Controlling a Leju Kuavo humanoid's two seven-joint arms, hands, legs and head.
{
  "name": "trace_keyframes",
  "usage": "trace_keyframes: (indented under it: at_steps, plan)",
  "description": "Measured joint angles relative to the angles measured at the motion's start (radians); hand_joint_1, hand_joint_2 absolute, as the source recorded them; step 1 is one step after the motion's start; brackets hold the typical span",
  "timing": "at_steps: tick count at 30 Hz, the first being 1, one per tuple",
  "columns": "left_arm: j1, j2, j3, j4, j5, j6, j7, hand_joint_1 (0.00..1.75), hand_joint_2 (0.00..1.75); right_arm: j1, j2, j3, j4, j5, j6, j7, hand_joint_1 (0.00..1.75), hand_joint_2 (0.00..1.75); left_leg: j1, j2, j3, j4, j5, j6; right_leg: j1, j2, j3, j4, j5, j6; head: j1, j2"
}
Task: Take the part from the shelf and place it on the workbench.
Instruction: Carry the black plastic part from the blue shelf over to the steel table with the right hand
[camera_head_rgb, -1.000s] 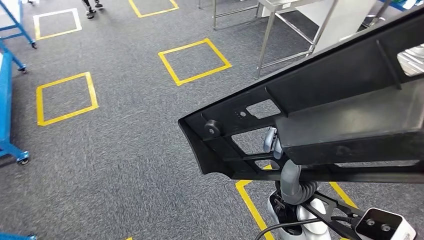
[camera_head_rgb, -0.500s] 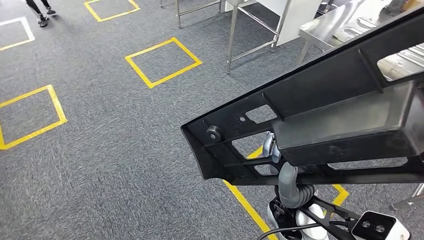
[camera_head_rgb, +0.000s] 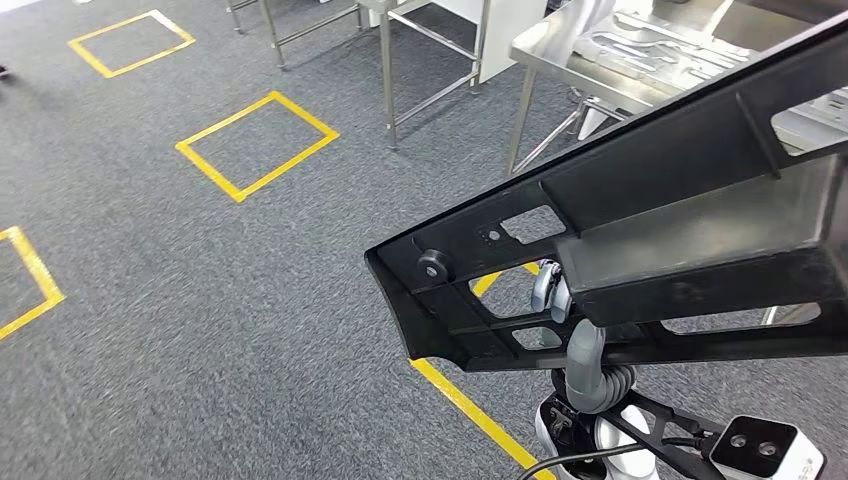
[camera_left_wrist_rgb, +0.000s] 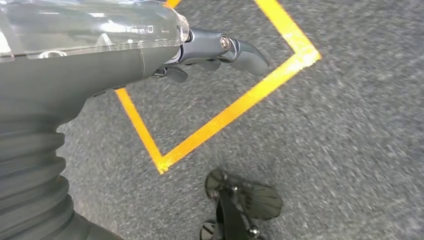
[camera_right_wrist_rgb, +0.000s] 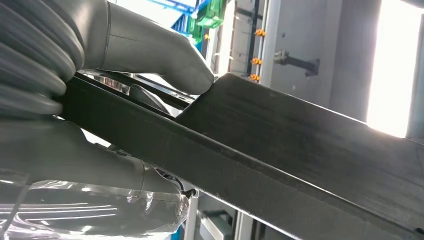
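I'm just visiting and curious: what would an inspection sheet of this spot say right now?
Surface: steel workbench ahead at upper right, shiny metal pieces lying on it.
Job's things: long black part carried above the floor, not yet on the bench.
Clutter: nothing seen on the floor nearby.
Hands: right hand grips the part, thumb over its edge; left hand hangs over the carpet, holding nothing, fingers loosely bent.
Cables: black cable at the robot's body.
Surroundings: grey carpet with yellow tape squares; steel table legs beyond.
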Motion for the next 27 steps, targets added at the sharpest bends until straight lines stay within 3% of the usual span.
trace_keyframes:
  at_steps: [2,4,6,8,10,11,12,14,16,18,21,24,26,27]
  plan:
    - [-0.001,0.0,0.001,0.0,0.002,0.0,-0.001,0.0,1.75,0.0,0.0,-0.001,0.002,-0.008,0.003,0.0,1.75,1.75,-0.001,-0.019,0.017,-0.039,0.003,0.008,-0.001,0.02,-0.008,0.004,0.0,0.012,0.0,0.0]
    - [-0.004,-0.001,0.001,0.0,0.004,0.0,-0.002,0.0,1.75,0.001,0.0,-0.005,0.004,-0.014,0.009,0.0,1.75,1.75,-0.002,0.001,0.019,-0.046,0.007,0.022,-0.005,0.03,-0.013,0.004,0.001,0.025,0.0,0.0]
    - [-0.006,-0.002,0.001,0.0,0.005,0.0,-0.004,0.0,1.75,-0.001,0.0,-0.011,0.008,-0.02,0.014,0.0,1.75,1.75,0.0,0.024,0.023,-0.055,0.012,0.037,-0.004,-0.01,-0.036,0.048,-0.026,0.034,0.0,0.0]
    - [-0.003,-0.003,0.001,0.0,0.005,0.0,-0.006,0.0,1.75,-0.002,0.0,-0.017,0.013,-0.024,0.018,0.0,1.75,1.75,-0.003,0.049,0.024,-0.058,0.011,0.046,-0.003,-0.066,-0.096,0.169,-0.088,0.04,0.0,0.0]
    - [0.0,-0.003,0.001,0.0,0.004,0.001,-0.007,0.0,1.75,0.002,0.0,-0.021,0.02,-0.025,0.021,0.0,1.75,1.75,-0.006,0.075,0.025,-0.058,0.008,0.048,-0.007,-0.084,-0.156,0.282,-0.125,0.044,0.0,0.0]
    - [0.0,-0.003,0.001,0.0,0.004,0.002,-0.008,0.0,1.75,0.003,0.0,-0.023,0.023,-0.025,0.022,0.0,1.75,1.75,-0.007,0.087,0.026,-0.058,0.006,0.047,-0.008,-0.087,-0.162,0.291,-0.117,0.045,0.0,0.0]
    - [0.0,-0.003,0.001,0.0,0.004,0.003,-0.008,0.0,1.75,0.005,0.0,-0.025,0.026,-0.025,0.023,0.0,1.75,1.75,-0.007,0.099,0.029,-0.058,0.004,0.046,-0.009,-0.092,-0.145,0.257,-0.09,0.045,0.0,0.0]
    - [-0.002,-0.005,0.001,0.0,0.003,0.003,-0.007,0.0,1.75,0.006,0.001,-0.027,0.031,-0.024,0.025,0.0,1.75,1.75,-0.008,0.118,0.037,-0.057,-0.002,0.04,-0.005,-0.125,-0.069,0.112,-0.024,0.037,0.0,0.0]
    - [-0.003,-0.007,0.001,0.0,0.003,0.003,-0.008,0.0,1.75,0.005,0.002,-0.028,0.033,-0.022,0.026,0.0,1.75,1.75,-0.012,0.134,0.044,-0.057,-0.009,0.03,0.003,-0.153,-0.02,0.013,0.005,0.025,0.0,0.0]
    - [-0.005,-0.007,0.001,0.0,0.003,0.003,-0.008,0.0,1.75,0.005,0.005,-0.029,0.037,-0.02,0.025,0.0,1.75,1.75,-0.015,0.152,0.048,-0.058,-0.013,0.018,0.01,-0.143,-0.017,0.0,0.005,0.014,0.0,0.0]
    - [-0.01,-0.007,0.001,0.0,0.003,0.002,-0.008,0.0,1.75,0.006,0.008,-0.029,0.039,-0.018,0.023,0.0,1.75,1.75,-0.012,0.159,0.052,-0.057,-0.022,0.004,0.002,-0.118,-0.013,-0.01,0.011,0.0,0.0,0.0]
    - [-0.012,-0.007,0.001,0.0,0.003,0.002,-0.008,0.0,1.75,0.007,0.008,-0.029,0.039,-0.017,0.022,0.0,1.75,1.75,-0.01,0.152,0.051,-0.054,-0.025,0.002,-0.001,-0.115,-0.011,-0.012,0.012,-0.002,0.0,0.0]
    - [-0.012,-0.008,0.001,0.0,0.002,0.002,-0.008,0.0,1.75,0.005,0.012,-0.03,0.041,-0.015,0.021,0.0,1.75,1.75,-0.008,0.112,0.027,0.005,-0.058,-0.001,-0.001,-0.105,-0.009,-0.014,0.013,-0.007,0.0,0.0]
    - [-0.009,-0.009,0.001,0.0,0.003,0.002,-0.008,0.0,1.75,0.005,0.014,-0.03,0.045,-0.014,0.021,0.0,1.75,1.75,-0.007,0.088,-0.013,0.085,-0.088,-0.004,0.0,-0.088,-0.008,-0.014,0.012,-0.01,0.0,0.0]
